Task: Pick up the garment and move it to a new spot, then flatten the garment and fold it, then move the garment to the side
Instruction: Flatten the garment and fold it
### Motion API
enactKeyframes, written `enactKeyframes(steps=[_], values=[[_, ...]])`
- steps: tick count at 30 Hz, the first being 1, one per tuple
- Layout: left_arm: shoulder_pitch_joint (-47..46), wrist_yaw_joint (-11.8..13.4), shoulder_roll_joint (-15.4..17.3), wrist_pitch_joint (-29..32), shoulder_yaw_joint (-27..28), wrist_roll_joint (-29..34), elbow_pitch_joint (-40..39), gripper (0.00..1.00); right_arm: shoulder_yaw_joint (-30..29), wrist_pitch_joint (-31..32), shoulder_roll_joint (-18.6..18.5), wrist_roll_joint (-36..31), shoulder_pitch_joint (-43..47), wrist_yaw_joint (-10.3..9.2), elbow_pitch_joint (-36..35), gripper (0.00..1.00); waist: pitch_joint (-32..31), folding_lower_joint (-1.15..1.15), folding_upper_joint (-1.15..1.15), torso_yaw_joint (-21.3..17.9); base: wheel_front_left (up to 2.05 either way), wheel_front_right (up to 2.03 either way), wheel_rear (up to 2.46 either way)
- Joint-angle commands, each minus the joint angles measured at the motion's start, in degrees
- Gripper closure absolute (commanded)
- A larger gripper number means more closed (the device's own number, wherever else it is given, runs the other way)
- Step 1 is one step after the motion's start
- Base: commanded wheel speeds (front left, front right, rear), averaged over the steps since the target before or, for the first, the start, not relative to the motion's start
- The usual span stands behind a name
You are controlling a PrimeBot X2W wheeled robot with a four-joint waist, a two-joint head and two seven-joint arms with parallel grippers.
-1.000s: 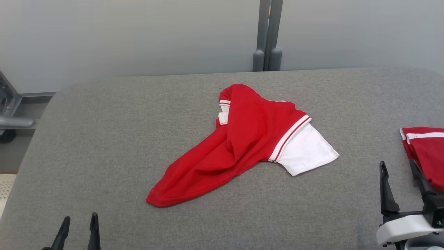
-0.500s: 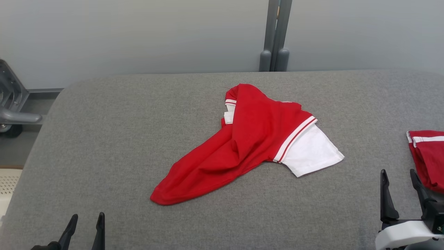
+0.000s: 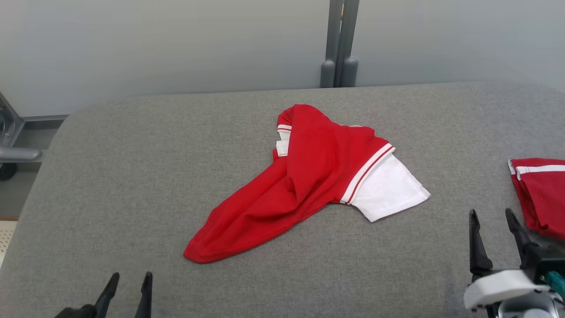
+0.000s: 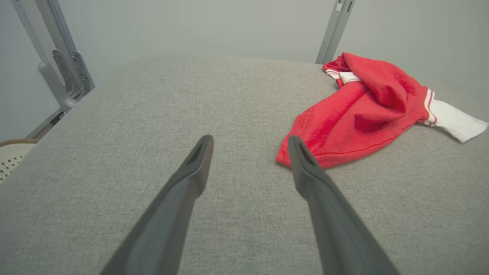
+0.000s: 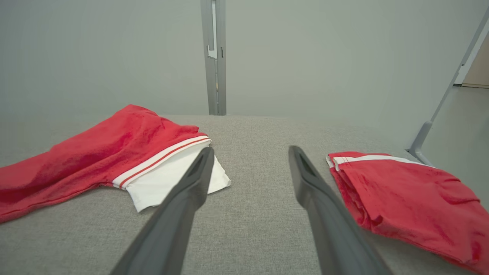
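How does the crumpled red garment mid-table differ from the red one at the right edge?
The middle garment lies crumpled and sprawled; the right-edge garment is folded compact. The middle garment shows a whole white sleeve; the right-edge garment shows only a thin white stripe. Both are red with white trim, resting on the grey table.
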Motion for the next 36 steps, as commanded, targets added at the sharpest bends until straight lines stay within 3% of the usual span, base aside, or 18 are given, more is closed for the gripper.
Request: enactKeyframes(steps=[1, 5, 7, 11, 15, 24, 36], values=[[-1.5, -0.2, 0.6, 0.1, -1.0, -0.3, 0.5, 0.00, 0.5, -0.2, -0.1, 0.3, -2.5, 0.00, 0.5, 0.00, 0.7, 0.00, 0.00, -0.6, 0.00, 0.00, 0.00], [-5.2, 0.1, 0.0, 4.5, -3.1, -1.2, 0.2, 0.00, 4.6, 5.4, -3.9, 0.5, -10.2, 0.00, 3.9, 0.00, 3.4, 0.00, 0.00, -2.0, 0.00, 0.00, 0.00], [-9.2, 0.6, -1.4, 9.3, -4.6, -1.8, -0.1, 0.00, 8.1, 13.0, -6.9, 0.4, -17.5, 0.00, 6.8, 0.00, 6.6, 0.00, 0.00, -2.9, 0.00, 0.00, 0.00], [-14.1, 1.9, -2.9, 15.6, -6.2, -2.5, 1.4, 0.00, 14.4, 23.0, -9.7, 2.3, -26.1, -0.04, 12.2, 0.00, 10.3, 0.00, 0.00, -3.8, 0.00, 0.00, 0.00], [-17.5, 3.2, -3.4, 19.5, -7.0, -2.1, 2.8, 0.00, 21.7, 28.3, -11.2, 5.1, -32.3, -0.04, 17.7, 0.00, 13.5, 0.00, 0.00, -4.5, 0.00, 0.00, 0.00], [-20.9, 5.1, -2.5, 22.8, -7.3, -1.6, 5.7, 0.00, 29.0, 28.0, -11.8, 6.5, -40.9, -0.04, 29.6, 0.00, 18.5, 0.00, 0.00, -4.4, 0.00, 0.00, 0.00], [-18.2, 5.1, -2.0, 24.1, -8.7, -1.7, 7.1, 0.00, 32.0, 22.7, -10.6, 8.5, -43.1, 0.01, 40.6, 0.00, 17.3, 0.00, 0.00, -3.8, 0.00, 0.00, 0.00]])
